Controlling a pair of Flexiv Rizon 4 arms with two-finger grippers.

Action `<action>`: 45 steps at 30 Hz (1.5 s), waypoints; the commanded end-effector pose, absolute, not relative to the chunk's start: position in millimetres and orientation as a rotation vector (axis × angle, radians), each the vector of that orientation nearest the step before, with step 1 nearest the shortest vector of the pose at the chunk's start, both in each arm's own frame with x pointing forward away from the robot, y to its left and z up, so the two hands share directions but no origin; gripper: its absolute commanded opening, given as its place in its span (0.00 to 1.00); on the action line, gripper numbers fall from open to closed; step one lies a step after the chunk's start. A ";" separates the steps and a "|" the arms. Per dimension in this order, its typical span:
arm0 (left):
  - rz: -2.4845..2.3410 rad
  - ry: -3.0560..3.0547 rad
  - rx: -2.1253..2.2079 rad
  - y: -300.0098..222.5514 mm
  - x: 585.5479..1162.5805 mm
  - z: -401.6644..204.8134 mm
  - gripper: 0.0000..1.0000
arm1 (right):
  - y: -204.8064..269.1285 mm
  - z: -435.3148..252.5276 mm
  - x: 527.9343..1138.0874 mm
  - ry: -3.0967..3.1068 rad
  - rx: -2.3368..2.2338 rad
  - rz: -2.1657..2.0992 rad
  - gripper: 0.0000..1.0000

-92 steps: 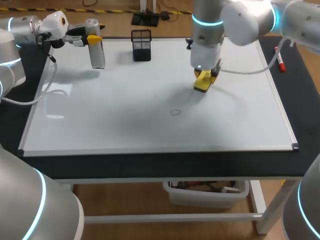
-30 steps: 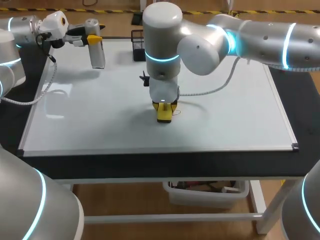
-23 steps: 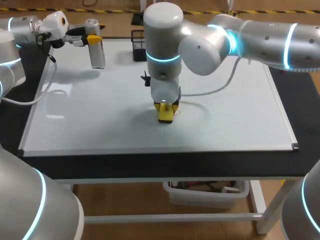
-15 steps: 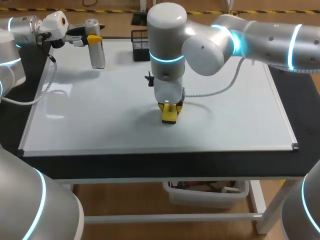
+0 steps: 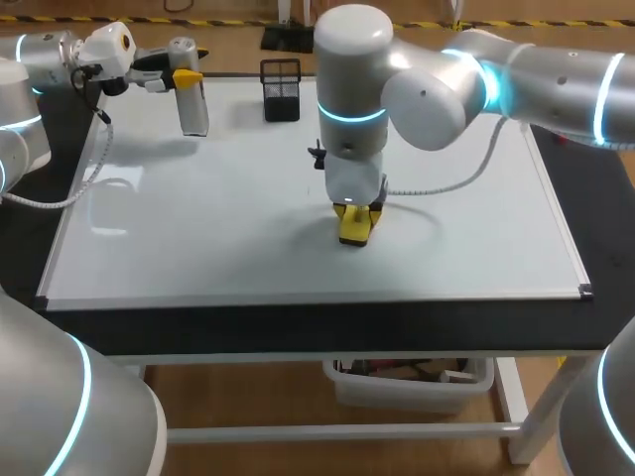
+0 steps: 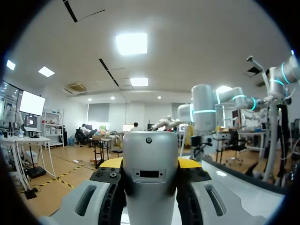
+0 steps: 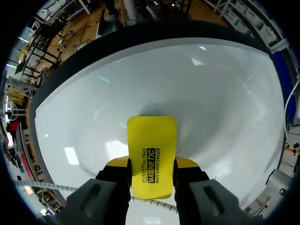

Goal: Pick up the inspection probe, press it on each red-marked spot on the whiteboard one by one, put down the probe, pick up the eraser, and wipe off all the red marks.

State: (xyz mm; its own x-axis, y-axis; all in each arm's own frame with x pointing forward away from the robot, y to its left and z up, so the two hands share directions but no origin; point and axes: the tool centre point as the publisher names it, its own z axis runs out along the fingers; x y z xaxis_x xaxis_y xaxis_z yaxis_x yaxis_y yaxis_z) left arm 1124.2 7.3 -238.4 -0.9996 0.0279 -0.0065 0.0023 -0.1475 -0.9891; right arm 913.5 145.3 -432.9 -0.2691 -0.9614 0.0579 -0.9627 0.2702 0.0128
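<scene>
- The yellow eraser (image 5: 355, 227) (image 7: 152, 154) is clamped from both sides by the right gripper (image 5: 357, 214) (image 7: 152, 164) and pressed onto the whiteboard (image 5: 198, 248), near its middle.
- The grey inspection probe (image 5: 191, 104) (image 6: 150, 187) is held clamped in the left gripper (image 5: 185, 75) (image 6: 150, 164) over the board's far left corner.
- A black mesh holder (image 5: 281, 89) is seen at the far edge.

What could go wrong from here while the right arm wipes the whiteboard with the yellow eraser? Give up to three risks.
1. The right gripper pinches only the rear end of the eraser; pressed on the whiteboard, it might twist or slip out.
2. The eraser hides the board beneath it, so leftover ink there could go unnoticed.
3. The left gripper holds the probe over the board's far corner; a wide sweep may meet it.
</scene>
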 end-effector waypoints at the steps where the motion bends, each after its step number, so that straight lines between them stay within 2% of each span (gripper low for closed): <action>1: 2.360 -2.026 -0.058 9.8 1130.3 -239.7 0.00 | 135.6 -445.6 913.4 -2.465 1.862 0.041 0.00; 9: 2.360 -2.026 -0.058 9.8 1130.3 -239.7 0.00 | 131.8 -444.1 916.9 -2.477 1.851 0.042 0.00; 20: 2.360 -2.026 -0.058 9.8 1130.3 -239.7 0.00 | 113.2 -406.1 946.4 -2.563 1.825 0.158 0.00; 29: 2.360 -2.026 -0.058 9.8 1130.3 -239.7 0.00 | 138.8 -403.3 951.2 -2.528 1.907 0.144 0.00; 45: 2.360 -2.026 -0.058 9.8 1130.3 -239.7 0.00 | 206.6 -417.8 915.6 -2.360 2.101 0.081 0.00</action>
